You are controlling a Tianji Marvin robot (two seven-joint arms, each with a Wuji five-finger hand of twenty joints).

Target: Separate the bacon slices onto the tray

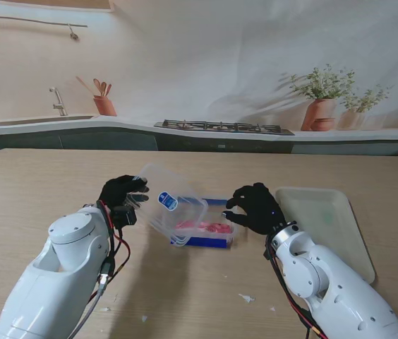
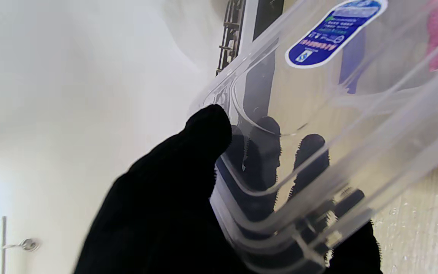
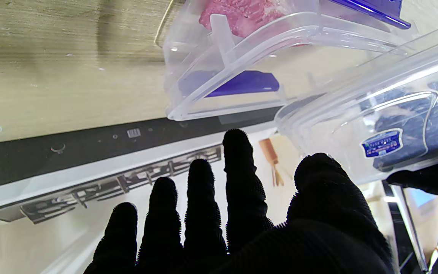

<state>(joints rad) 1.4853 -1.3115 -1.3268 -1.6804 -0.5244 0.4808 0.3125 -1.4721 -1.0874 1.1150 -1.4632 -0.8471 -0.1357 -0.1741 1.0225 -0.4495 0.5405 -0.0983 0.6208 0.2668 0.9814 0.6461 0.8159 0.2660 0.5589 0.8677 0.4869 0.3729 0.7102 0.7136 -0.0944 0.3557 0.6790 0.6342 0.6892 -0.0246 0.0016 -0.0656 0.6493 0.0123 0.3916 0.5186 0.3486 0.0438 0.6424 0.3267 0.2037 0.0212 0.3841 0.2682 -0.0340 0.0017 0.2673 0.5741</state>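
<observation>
A clear plastic container (image 1: 209, 227) with blue trim sits mid-table and holds pink bacon slices (image 1: 206, 227), also seen as bacon (image 3: 242, 13) in the right wrist view. Its clear lid (image 1: 174, 205), marked with a blue sticker (image 2: 333, 32), is tilted up off the box. My left hand (image 1: 123, 194) is shut on the lid's left edge, thumb on one face and fingers (image 2: 264, 160) behind the plastic. My right hand (image 1: 255, 206) hovers open just right of the container, fingers (image 3: 203, 198) spread and holding nothing. The pale tray (image 1: 326, 226) lies to the right.
Small white scraps (image 1: 246, 298) lie on the wooden table near me. Beyond the table's far edge runs a counter with a hob (image 1: 224, 127), a sink tap (image 1: 58, 102) and potted plants (image 1: 322, 99).
</observation>
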